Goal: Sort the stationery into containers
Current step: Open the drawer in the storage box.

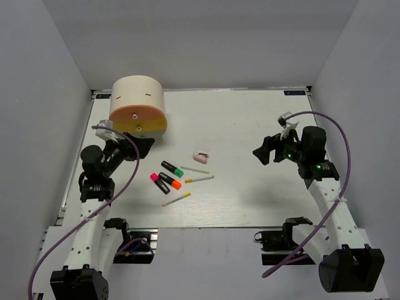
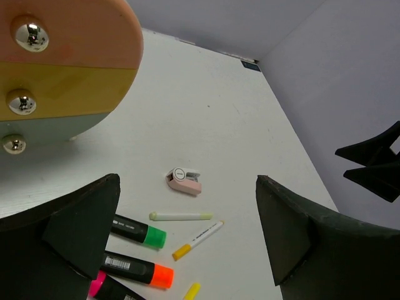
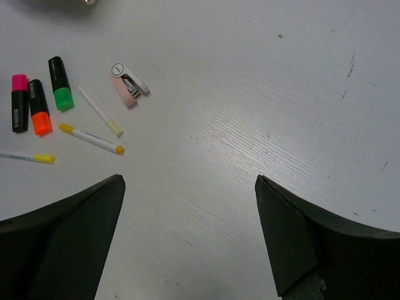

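Worktop (image 1: pixel 250 119): white, walled in by grey panels (image 1: pixel 206 37) on the far, left and right sides.

Organiser (image 1: pixel 137 103) stands at the far-left corner, its flat orange-to-yellow face (image 1: pixel 140 120) turned to the near edge. The left wrist view shows three shiny knobs (image 2: pixel 22 101) in a column on that face.

Left gripper (image 1: pixel 142 145) sits just in front of the face, near its lower rim; fingers (image 2: pixel 87 225) spread wide, nothing between them. A purple cable (image 1: pixel 115 187) loops along this arm.

Stationery lies loose, left of centre toward the near edge:
- green-capped highlighter (image 1: pixel 172 168), orange-capped highlighter (image 1: pixel 170 181) and pink-capped highlighter (image 1: pixel 159 183), close together, roughly parallel;
- pale stick (image 1: pixel 195 169), yellow-tipped stick (image 1: pixel 199 179) and a second yellow-tipped stick (image 1: pixel 176 199), nearest the near edge;
- small pink piece (image 1: pixel 201 156) with a metal-looking part, farthest from the near edge.

Nothing is stacked; each piece lies flat.

Right gripper (image 1: pixel 264 151) hangs over the right half, well apart from the cluster, pointing left; fingers (image 3: pixel 81 231) set wide, empty. Bare worktop separates it from the cluster and runs to the far-right corner.
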Controlling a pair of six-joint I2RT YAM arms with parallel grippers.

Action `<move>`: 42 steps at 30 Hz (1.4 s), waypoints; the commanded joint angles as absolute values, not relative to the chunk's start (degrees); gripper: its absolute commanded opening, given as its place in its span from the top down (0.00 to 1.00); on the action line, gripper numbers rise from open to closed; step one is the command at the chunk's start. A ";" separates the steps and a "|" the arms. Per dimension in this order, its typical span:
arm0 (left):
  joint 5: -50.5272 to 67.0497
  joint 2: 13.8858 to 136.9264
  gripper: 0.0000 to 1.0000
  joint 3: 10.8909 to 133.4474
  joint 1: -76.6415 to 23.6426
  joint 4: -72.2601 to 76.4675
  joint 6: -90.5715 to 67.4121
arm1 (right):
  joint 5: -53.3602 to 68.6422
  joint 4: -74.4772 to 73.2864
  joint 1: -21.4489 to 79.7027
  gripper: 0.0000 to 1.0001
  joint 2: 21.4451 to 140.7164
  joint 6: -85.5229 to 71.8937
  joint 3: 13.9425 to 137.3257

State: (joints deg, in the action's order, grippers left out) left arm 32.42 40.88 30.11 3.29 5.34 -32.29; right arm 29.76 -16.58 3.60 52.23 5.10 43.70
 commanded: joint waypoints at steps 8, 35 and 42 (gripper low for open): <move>29.97 45.26 0.00 33.31 3.52 1.93 -29.09 | 34.28 -19.95 3.43 0.10 49.66 17.91 43.50; 9.23 60.90 0.31 48.96 0.88 -8.62 -21.71 | 38.06 -20.39 3.60 0.87 49.74 23.99 44.56; 9.23 66.79 0.39 50.01 0.35 -4.14 -21.18 | 38.76 -20.13 3.69 0.82 48.69 23.73 44.03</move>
State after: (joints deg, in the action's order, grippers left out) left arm 10.04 65.89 47.86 0.97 -6.72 -22.11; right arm 36.91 -22.33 3.55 49.78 24.40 42.81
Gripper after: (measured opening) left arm 0.612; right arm 0.177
